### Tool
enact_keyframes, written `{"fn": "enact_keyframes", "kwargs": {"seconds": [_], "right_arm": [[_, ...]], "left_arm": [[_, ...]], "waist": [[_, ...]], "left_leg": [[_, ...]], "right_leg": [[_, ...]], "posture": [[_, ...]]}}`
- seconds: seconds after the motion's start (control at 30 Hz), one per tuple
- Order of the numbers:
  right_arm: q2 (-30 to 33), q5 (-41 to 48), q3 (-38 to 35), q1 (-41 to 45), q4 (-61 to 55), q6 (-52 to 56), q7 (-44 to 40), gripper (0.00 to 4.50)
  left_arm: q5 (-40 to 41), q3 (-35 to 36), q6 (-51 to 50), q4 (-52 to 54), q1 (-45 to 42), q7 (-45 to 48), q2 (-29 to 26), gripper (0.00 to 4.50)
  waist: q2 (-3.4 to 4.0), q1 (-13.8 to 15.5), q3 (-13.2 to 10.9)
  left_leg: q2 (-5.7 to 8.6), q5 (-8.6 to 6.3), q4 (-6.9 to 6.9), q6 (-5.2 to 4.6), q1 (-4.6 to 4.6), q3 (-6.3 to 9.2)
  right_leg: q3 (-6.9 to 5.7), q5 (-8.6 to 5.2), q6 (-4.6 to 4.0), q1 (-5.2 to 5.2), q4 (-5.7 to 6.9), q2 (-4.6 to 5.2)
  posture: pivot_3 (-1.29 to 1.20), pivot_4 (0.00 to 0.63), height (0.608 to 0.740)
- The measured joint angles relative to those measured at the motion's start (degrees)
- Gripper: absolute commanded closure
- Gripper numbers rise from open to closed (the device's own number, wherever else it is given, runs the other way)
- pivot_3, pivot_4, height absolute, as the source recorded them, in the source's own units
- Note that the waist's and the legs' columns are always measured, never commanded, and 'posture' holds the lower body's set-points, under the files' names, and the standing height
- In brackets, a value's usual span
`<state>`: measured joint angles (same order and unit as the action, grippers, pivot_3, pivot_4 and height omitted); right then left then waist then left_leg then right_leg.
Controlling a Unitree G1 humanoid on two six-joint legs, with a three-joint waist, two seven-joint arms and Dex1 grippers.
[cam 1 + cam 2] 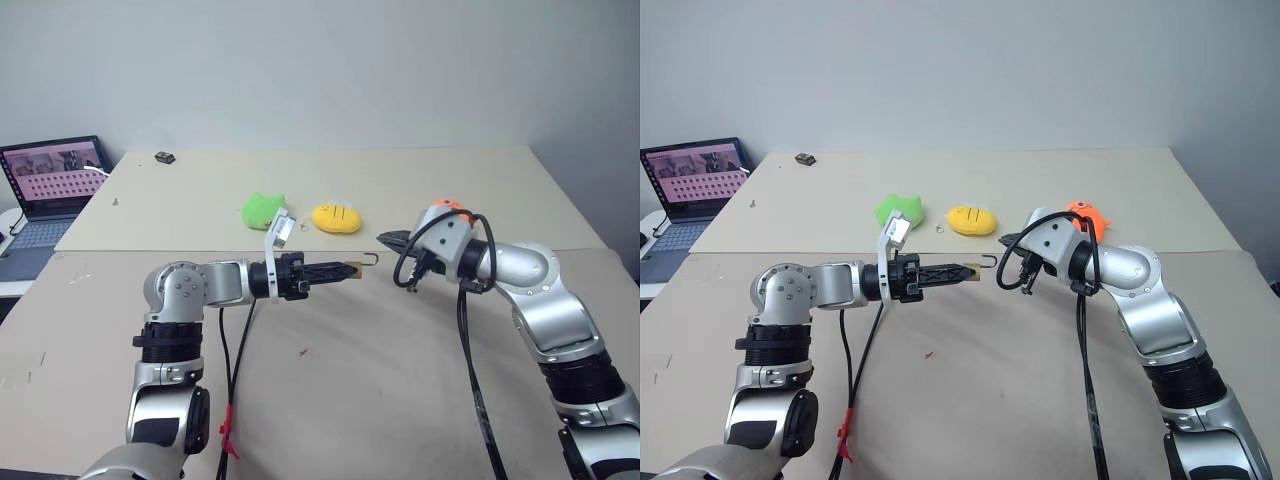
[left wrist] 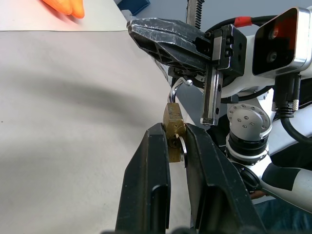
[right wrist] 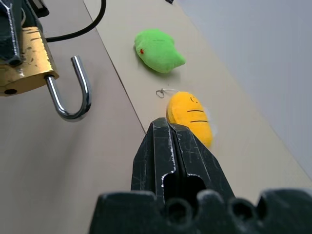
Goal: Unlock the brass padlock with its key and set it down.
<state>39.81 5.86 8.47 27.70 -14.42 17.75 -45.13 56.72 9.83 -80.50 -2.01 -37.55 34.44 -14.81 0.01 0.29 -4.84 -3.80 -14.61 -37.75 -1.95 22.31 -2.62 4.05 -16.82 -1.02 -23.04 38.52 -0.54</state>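
Left end effector [image 1: 352,269] grips brass padlock [image 1: 355,267], shackle sprung; right end effector [image 1: 386,238] clenched empty nearby.

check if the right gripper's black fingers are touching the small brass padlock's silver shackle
Apart. In the right wrist view the shut right gripper sits clear of the brass padlock, with bare table showing between fingertips and shackle.

The lower body of the brass padlock [image 2: 173,127] is hidden between the fingers [image 2: 148,185] of the left end effector [image 2: 176,141], and in the right wrist view its body is cut off at the frame edge. The key cannot be made out. An orange toy [image 1: 449,205] sits mostly hidden behind the right end effector [image 1: 390,239]. A small dark object [image 1: 165,157] near the surface's far left corner is too small to identify. The laptop [image 1: 50,190] is cut off.
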Motion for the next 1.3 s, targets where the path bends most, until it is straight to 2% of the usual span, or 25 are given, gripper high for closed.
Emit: {"fn": "enact_keyframes", "kwargs": {"seconds": [0.27, 0.5, 0.63, 0.77, 0.93, 0.97, 1.03, 1.17, 1.3], "right_arm": [[-0.2, 4.7, -1.0, 1.6, -3.1, 7.8, -1.9, 4.45], [0.7, 19.9, -7.7, 2.7, -9.0, 22.9, -5.5, 4.45], [2.9, 28.9, -10.6, 2.3, -12.5, 30.1, -8.0, 3.59], [5.6, 31.6, -10.4, 0.1, -15.4, 31.7, -10.2, 2.19], [7.1, 32.7, -8.5, -2.0, -18.0, 32.2, -11.0, 0.38], [7.3, 32.6, -8.3, -2.3, -18.2, 32.2, -11.0, 0.13], [7.9, 31.9, -8.1, -3.8, -18.4, 31.5, -10.8, 0.03], [7.5, 28.7, -6.4, -5.2, -18.5, 28.2, -9.2, 0.03], [7.6, 27.9, -6.5, -6.7, -18.5, 26.8, -8.9, 0.03]], "left_arm": [[-0.1, 0.0, 0.0, 0.0, 0.0, 0.3, -0.7, 4.47], [-0.3, -0.4, -0.2, 0.0, 0.9, 2.0, -5.4, 4.47], [-0.3, -1.0, -1.4, 0.6, 2.7, 2.9, -7.8, 4.47], [0.0, -0.9, -2.5, 1.4, 3.3, 3.6, -9.2, 4.47], [2.8, -0.8, -7.7, 4.9, 9.0, 4.1, -10.8, 4.47], [3.4, -0.8, -8.8, 5.6, 9.9, 4.1, -10.8, 4.47], [4.0, 0.3, -10.5, 6.1, 11.2, 1.7, -8.2, 4.47], [3.2, 3.6, -11.8, 4.0, 11.4, -8.9, 2.1, 4.47], [2.8, 7.8, -11.8, -0.6, 10.6, -19.9, 8.5, 4.47]], "waist": [[-0.03, -0.1, 0.0], [0.0, -0.2, 0.0], [0.01, -0.1, 0.0], [-0.02, 0.0, 0.0], [-0.04, -0.7, 0.0], [-0.05, -0.8, 0.0], [-0.06, -0.7, 0.0], [-0.11, -0.2, -0.1], [-0.15, -0.3, -0.1]], "left_leg": [[0.0, 0.01, -0.03, 0.01, -0.02, 0.03], [0.0, -0.03, 0.02, -0.06, -0.03, 0.12], [0.01, -0.08, 0.03, -0.14, -0.01, 0.17], [0.03, -0.11, 0.04, -0.18, -0.04, 0.2], [-0.01, -0.11, 0.14, -0.18, -0.1, 0.21], [0.0, -0.1, 0.21, -0.18, -0.13, 0.22], [0.01, -0.09, 0.31, -0.15, -0.23, 0.24], [0.09, -0.03, 0.32, -0.07, -0.31, 0.29], [0.11, -0.02, 0.44, -0.06, -0.33, 0.34]], "right_leg": [[-0.01, 0.0, 0.01, 0.01, 0.03, -0.01], [-0.06, 0.0, 0.0, 0.01, 0.05, -0.03], [-0.07, 0.0, 0.0, 0.01, -0.02, -0.02], [-0.08, -0.01, 0.02, 0.08, -0.37, -0.01], [-0.08, -0.06, 0.1, 0.12, -0.41, -0.01], [-0.08, -0.1, 0.16, 0.12, -0.42, -0.01], [-0.09, -0.11, 0.18, 0.29, -0.47, 0.0], [-0.06, -0.26, 0.45, 0.57, -0.59, 0.03], [-0.02, -0.26, 0.45, 0.74, -0.59, 0.04]], "posture": [[0.0, 0.15, 0.65], [0.0, 0.15, 0.65], [0.0, 0.15, 0.65], [0.0, 0.15, 0.65], [0.0, 0.15, 0.65], [0.0, 0.15, 0.65], [0.0, 0.15, 0.65], [0.0, 0.15, 0.65], [0.0, 0.15, 0.65]]}}
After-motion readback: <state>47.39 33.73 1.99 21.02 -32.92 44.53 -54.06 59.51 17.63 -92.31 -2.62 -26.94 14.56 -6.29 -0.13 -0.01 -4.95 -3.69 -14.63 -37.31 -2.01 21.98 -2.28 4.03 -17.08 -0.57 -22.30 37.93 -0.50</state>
